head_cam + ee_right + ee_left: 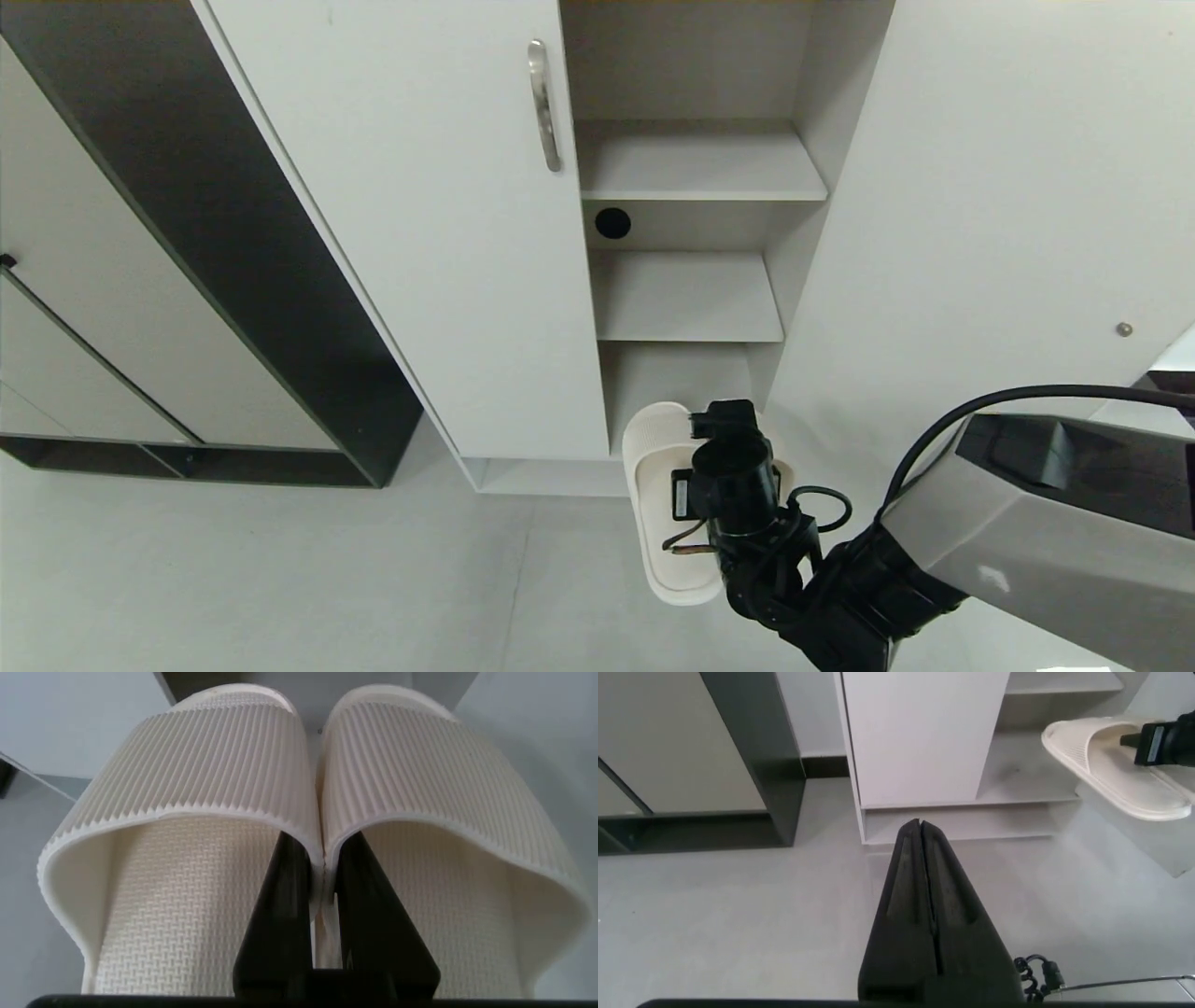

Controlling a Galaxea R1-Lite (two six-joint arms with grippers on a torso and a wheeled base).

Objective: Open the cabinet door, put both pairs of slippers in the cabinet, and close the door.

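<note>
While the left tool [920,826] hangs shut and empty over the floor [738,915], the right tool [320,859] pinches one pair of slippers [651,448] just before the cabinet [686,308], its cabinet door [980,233] open; judged remaining: stowing both pairs, closing.

The floor [261,579] is plain light grey, smooth and a bit shiny, with one faint seam running up the lower middle of the frame. Left of the white cabinet [420,233] there's a dark, nearly black upright panel [233,233]. It cuts diagonally from the upper left down to a dark base strip [187,464]. On the far left are pale grey panels [65,317] split by thin dark lines. The lighting's soft and even all over.
</note>
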